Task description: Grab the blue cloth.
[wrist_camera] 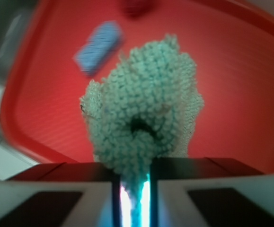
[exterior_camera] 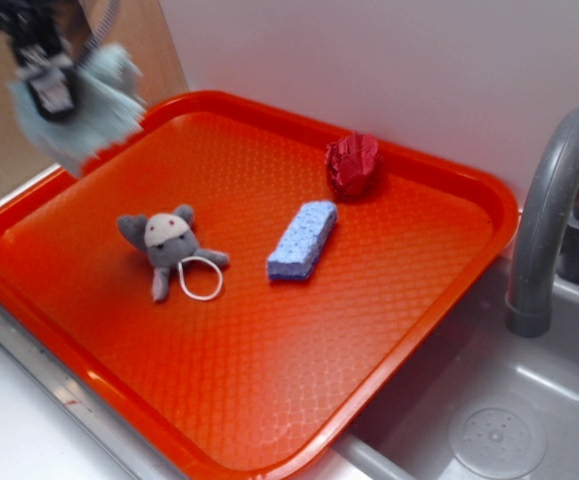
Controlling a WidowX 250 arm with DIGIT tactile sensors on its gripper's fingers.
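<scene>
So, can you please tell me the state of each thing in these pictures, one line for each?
Hand: shut on the cloth, raised over the tray's far left corner.
Cloth: bunched up, hanging from the hand, off the tray.
Tray: flat, beside the sink.
Plush toy: lying on the tray, white loop beside it.
Sponge: lying flat mid-tray.
Red ball: resting near the tray's far edge.
Faucet: no water running.

Red-orange tray [exterior_camera: 409,330] is the landmark, textured surface, sitting on the counter with one corner over a grey sink [exterior_camera: 529,400]. Grey plush mouse [exterior_camera: 169,245] left of tray centre, white loop of cord lying against it. Blue sponge block [exterior_camera: 302,240] near tray centre, lying flat, apart from the mouse. Red knitted ball [exterior_camera: 355,164] by the tray's far rim, just beyond the sponge. Grey faucet [exterior_camera: 549,210] right of the tray, above the sink. White wall behind the tray.
</scene>
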